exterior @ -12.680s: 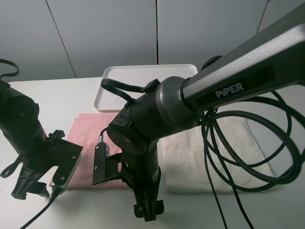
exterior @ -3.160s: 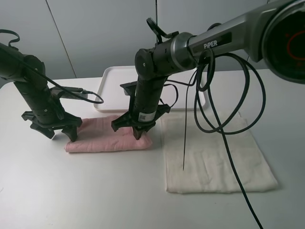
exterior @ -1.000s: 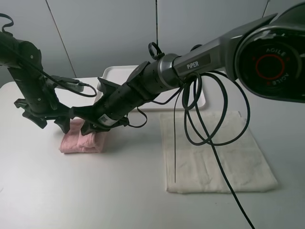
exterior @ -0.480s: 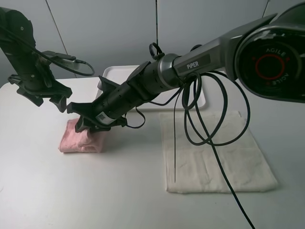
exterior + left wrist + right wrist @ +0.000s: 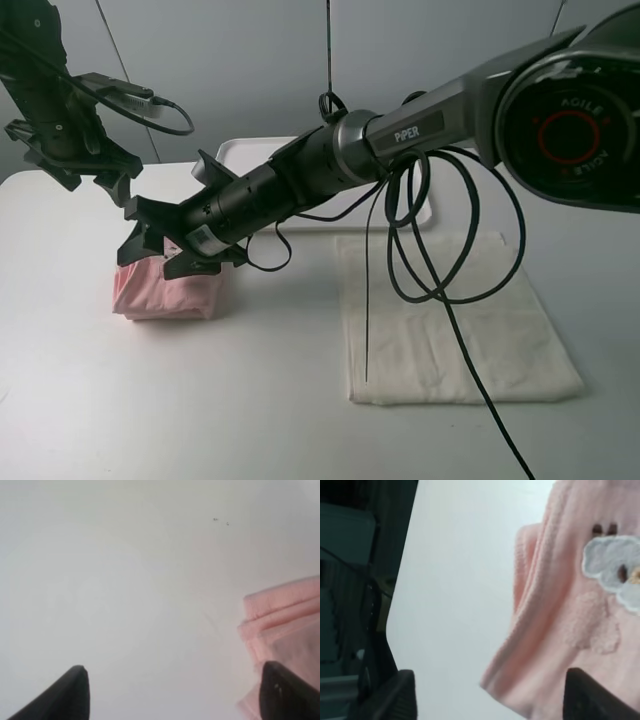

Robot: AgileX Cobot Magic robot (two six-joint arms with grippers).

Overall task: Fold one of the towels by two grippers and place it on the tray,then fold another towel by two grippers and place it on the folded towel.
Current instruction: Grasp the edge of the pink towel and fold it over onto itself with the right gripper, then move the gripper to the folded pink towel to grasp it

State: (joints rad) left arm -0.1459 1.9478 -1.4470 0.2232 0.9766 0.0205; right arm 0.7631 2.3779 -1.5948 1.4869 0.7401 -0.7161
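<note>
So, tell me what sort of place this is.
Probably a robotics lab bench: a black cabled left arm and right arm over a white table, grey panelled wall behind.

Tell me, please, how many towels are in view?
2. The folded pink towel lies on the left side of the table; the cream-white towel lies flat on the right, in front of the tray. Part of the tray is hidden.

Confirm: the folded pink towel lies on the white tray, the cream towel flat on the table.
No: the exterior high view shows the folded pink towel on the table, not the white tray. The cream towel lies flat there.
</note>
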